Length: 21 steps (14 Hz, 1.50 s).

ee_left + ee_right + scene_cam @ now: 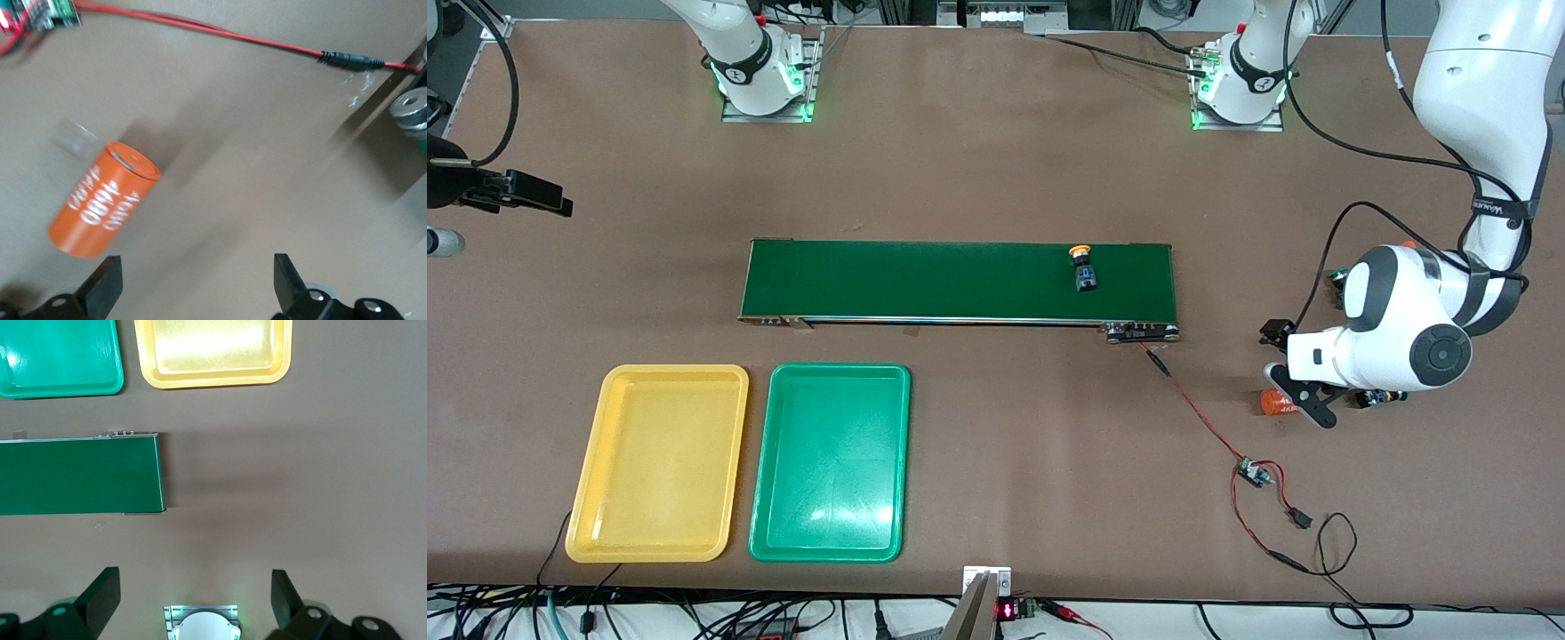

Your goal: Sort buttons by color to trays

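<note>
Black fingertips of the left gripper [198, 285] spread wide with nothing between them, poised low over bare table at the left arm's end, just beside an orange cylinder [103, 200] lying on its side. Likewise spread wide and holding nothing, the right gripper [195, 597], up above the table near its own base and waiting.

One yellow-capped button [1083, 268] on the conveyor belt [925, 280] toward the left arm's end, long axis across the belt, cap pointing toward the bases. Well apart from the left gripper, toward the belt and the right arm's end; probably the left arm's to reach. Yellow tray [734, 462] and green tray [769, 462] side by side, nearer the front camera than the belt, both bare.

Partly hidden under the left arm: small dark parts [1378, 398], perhaps more buttons, too covered to tell.
</note>
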{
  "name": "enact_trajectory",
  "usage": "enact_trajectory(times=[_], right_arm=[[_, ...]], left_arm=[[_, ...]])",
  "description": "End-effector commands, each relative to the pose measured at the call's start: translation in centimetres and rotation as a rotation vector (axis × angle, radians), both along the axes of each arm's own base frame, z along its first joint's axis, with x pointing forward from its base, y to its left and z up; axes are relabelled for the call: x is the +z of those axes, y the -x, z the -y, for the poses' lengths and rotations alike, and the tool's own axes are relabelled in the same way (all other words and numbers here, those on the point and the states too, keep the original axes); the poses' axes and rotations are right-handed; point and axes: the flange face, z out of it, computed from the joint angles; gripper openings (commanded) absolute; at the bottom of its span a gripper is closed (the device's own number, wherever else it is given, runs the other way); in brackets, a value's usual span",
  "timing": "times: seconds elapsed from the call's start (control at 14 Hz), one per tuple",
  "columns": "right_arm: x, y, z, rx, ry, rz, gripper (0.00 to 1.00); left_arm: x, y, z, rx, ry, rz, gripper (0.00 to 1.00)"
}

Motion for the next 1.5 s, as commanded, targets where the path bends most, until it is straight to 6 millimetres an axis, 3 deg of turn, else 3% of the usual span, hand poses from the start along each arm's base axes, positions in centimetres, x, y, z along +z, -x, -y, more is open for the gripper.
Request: enact_trajectory(times=[0.0, 0.14, 0.36, 0.93, 1.43], right_arm=[[0.3, 0.2, 0.0, 0.01, -0.02, 0.001, 1.0], [0.3, 0.2, 0.0, 0.01, -0.021, 0.001, 1.0], [0.7, 0.1, -0.3, 0.013, -0.02, 0.012, 1.0], [0.5, -0.1, -0.5, 0.021, -0.019, 0.007, 1.0], [0.7, 0.2, -0.5, 0.034, -0.042, 0.004, 1.0]], left_arm=[[-1.6, -1.7, -1.7, -0.126, 0.038, 0.003, 1.0], [-2.3, -2.1, -2.5, -0.164, 0.053, 0.011, 1.0], [-2.9, -3.2, -1.9, -0.332, 0.076, 0.111, 1.0], [-5.4, -3.0, -1.8, -0.516, 0.119, 0.122, 1.0], [-6.6, -3.2, -2.5, -0.552, 0.106, 0.137, 1.0]])
